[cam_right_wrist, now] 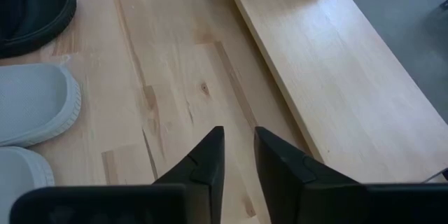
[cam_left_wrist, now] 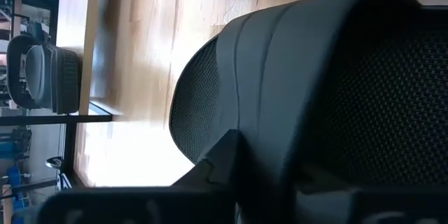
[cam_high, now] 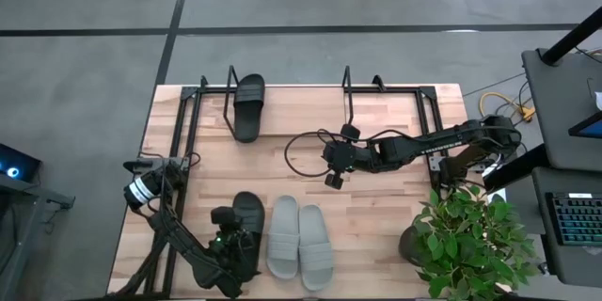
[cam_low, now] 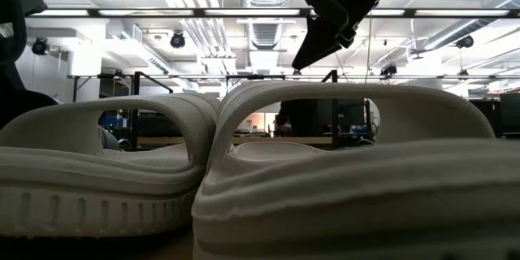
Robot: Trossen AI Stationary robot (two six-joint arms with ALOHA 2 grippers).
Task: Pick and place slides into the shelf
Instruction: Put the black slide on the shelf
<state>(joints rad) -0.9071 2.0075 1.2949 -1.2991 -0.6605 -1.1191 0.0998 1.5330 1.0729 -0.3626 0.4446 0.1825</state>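
One black slide (cam_high: pixel 249 103) stands in the left part of the shelf (cam_high: pixel 395 94), beside an upright wire loop. The second black slide (cam_high: pixel 250 213) lies sole-down near the table's near edge and fills the left wrist view (cam_left_wrist: pixel 315 77). My left gripper (cam_high: pixel 229 240) is right at this slide; its fingertips are hidden. The grey pair (cam_high: pixel 299 240) lies side by side to its right, also on the soles. My right gripper (cam_right_wrist: pixel 238 140) hovers above the table's middle (cam_high: pixel 331 167), fingers only a narrow gap apart, holding nothing.
A potted plant (cam_high: pixel 470 235) stands at the table's near right corner. A dark cable (cam_high: pixel 296 150) loops over the table beside the right arm. The shelf's wooden board (cam_right_wrist: pixel 336 63) shows bare in its middle and right parts.
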